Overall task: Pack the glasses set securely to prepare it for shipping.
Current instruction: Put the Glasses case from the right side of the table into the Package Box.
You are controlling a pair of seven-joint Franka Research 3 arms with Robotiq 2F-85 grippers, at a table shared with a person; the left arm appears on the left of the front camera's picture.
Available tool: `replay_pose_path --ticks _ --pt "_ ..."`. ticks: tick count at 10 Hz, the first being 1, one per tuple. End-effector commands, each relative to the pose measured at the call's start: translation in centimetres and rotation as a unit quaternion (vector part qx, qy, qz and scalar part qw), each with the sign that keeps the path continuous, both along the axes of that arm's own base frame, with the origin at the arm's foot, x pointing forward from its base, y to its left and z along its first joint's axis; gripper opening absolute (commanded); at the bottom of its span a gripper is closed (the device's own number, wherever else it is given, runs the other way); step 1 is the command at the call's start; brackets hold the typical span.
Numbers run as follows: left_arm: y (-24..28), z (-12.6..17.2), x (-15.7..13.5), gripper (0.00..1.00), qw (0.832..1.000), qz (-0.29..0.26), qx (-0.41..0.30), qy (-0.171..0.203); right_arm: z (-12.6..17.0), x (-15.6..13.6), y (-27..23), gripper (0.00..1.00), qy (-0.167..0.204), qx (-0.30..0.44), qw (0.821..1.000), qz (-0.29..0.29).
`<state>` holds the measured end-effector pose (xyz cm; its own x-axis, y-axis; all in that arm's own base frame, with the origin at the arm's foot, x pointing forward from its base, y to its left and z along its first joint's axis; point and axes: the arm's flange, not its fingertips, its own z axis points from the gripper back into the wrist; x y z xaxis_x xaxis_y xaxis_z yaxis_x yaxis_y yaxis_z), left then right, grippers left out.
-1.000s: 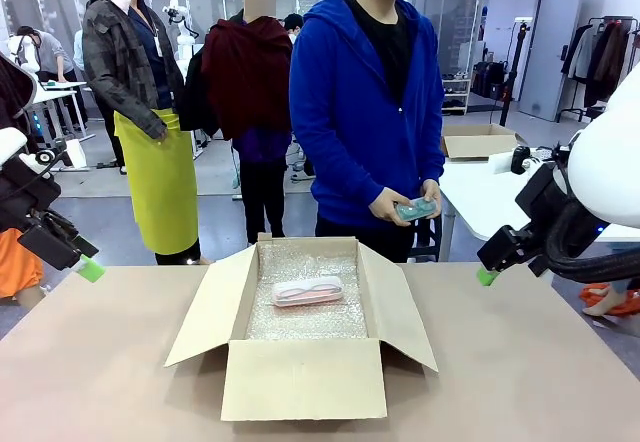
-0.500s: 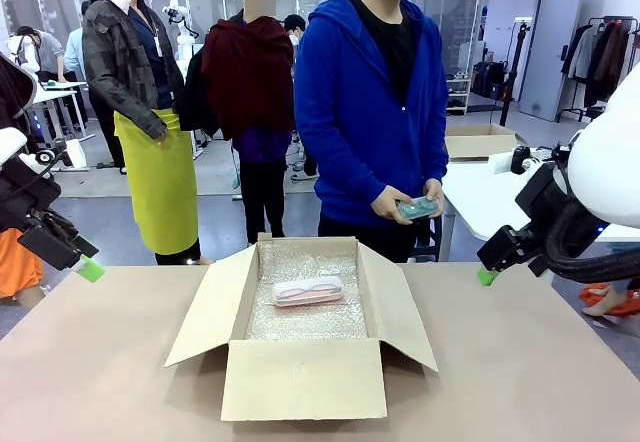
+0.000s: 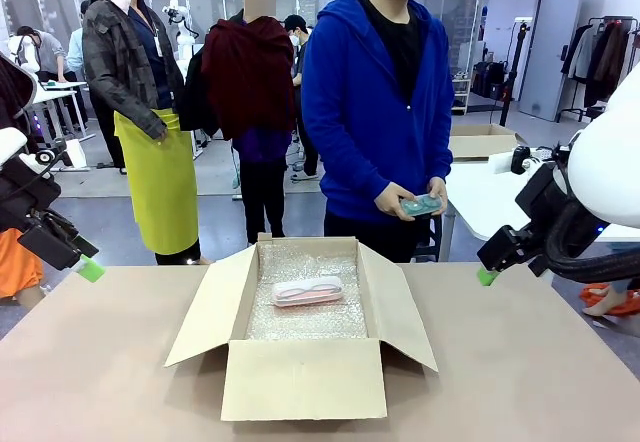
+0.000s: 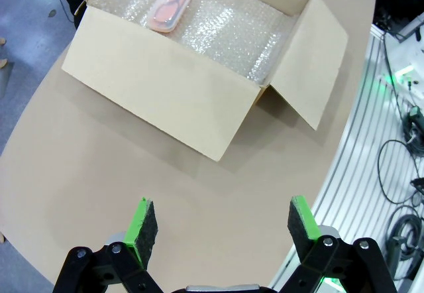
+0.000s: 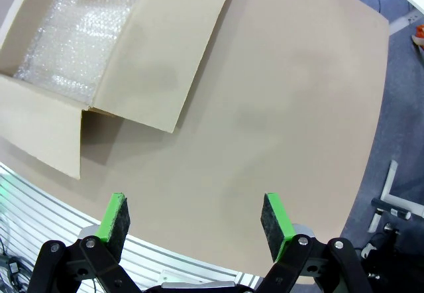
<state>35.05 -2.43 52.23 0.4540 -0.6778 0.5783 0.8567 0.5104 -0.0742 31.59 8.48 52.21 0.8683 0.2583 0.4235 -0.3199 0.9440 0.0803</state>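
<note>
**Mint case not yet in the box; only the person has shifted**

Front view: over the last second the person has drifted slightly sideways. The mint green case [image 3: 420, 204] is held in the person's hands [image 3: 398, 202], far beyond both pincers. The pale pink case [image 3: 307, 290] lies on bubble wrap in the open box [image 3: 300, 377], between the left pincer [image 3: 88, 265] and the right pincer [image 3: 487, 275], well apart from each. Neither pincer has moved.

Left wrist view: the left pincer is released and nothing sits between its pads. The box is ahead of it.

Right wrist view: the right pincer is likewise released and empty over bare table [image 5: 285, 107].

Judgement: the set is half packed, so you should wait for the mint case.
</note>
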Motion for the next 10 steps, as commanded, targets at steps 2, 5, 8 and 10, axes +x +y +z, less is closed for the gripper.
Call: replay_pose_path --ticks 2,5,8,10 --pt "0.33 0.19 -0.02 1.00 1.000 -0.014 -0.012 -0.001 -0.05 0.05 0.11 1.00 -0.001 0.002 1.000 -0.005" --pt "0.33 0.19 -0.02 1.00 1.000 -0.014 -0.012 -0.001 -0.05 0.05 0.11 1.00 -0.001 0.002 1.000 -0.005" --pt "0.33 0.19 -0.02 1.00 1.000 -0.014 -0.012 -0.001 -0.05 0.05 0.11 1.00 -0.001 0.002 1.000 -0.005" --pt "0.33 0.19 -0.02 1.00 1.000 -0.014 -0.012 -0.001 -0.05 0.05 0.11 1.00 -0.001 0.002 1.000 -0.005"
